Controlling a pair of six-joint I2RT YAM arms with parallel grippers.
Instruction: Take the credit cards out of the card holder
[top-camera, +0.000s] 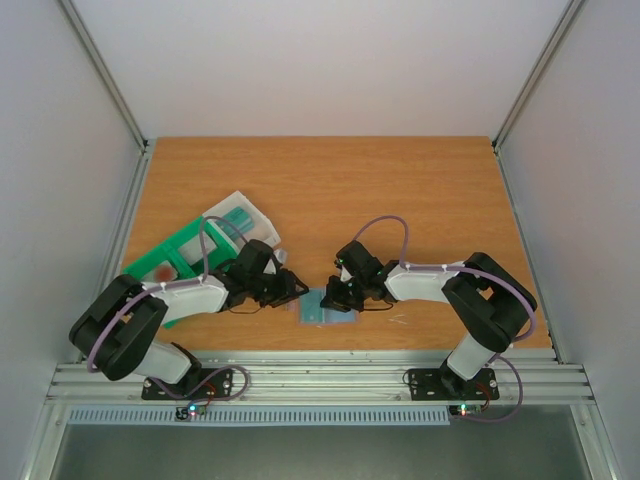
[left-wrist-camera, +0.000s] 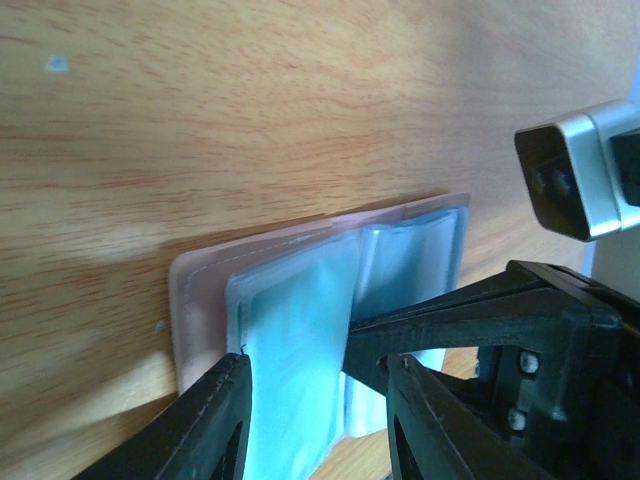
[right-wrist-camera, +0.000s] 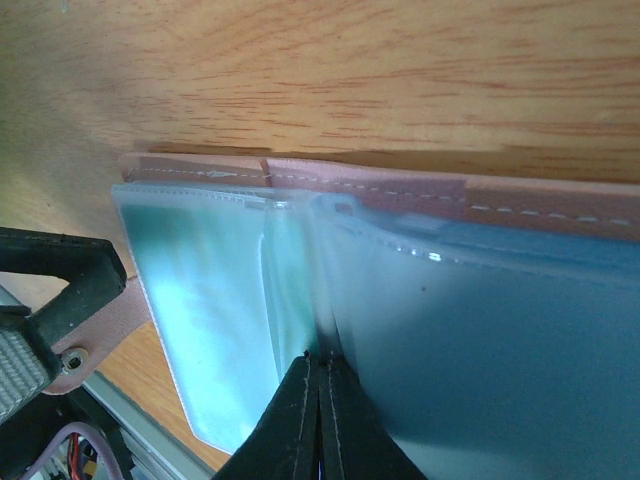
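The card holder (top-camera: 322, 306) lies open on the table near the front edge, between my two grippers. In the left wrist view it is a pale sleeve (left-wrist-camera: 205, 285) with clear, light blue pockets. My left gripper (left-wrist-camera: 315, 385) is open, its fingers on either side of the near card pocket. My right gripper (right-wrist-camera: 320, 365) is shut, its tips pressed into the fold between the two pockets (right-wrist-camera: 200, 300). Its dark fingers (left-wrist-camera: 450, 310) reach in from the right in the left wrist view. In the top view the left gripper (top-camera: 298, 288) and the right gripper (top-camera: 335, 293) almost meet over the holder.
A green compartment tray (top-camera: 172, 256) and a clear plastic box (top-camera: 240, 218) lie at the left, behind the left arm. A metal rail (top-camera: 320, 372) runs along the table's front edge, close to the holder. White walls enclose the table.
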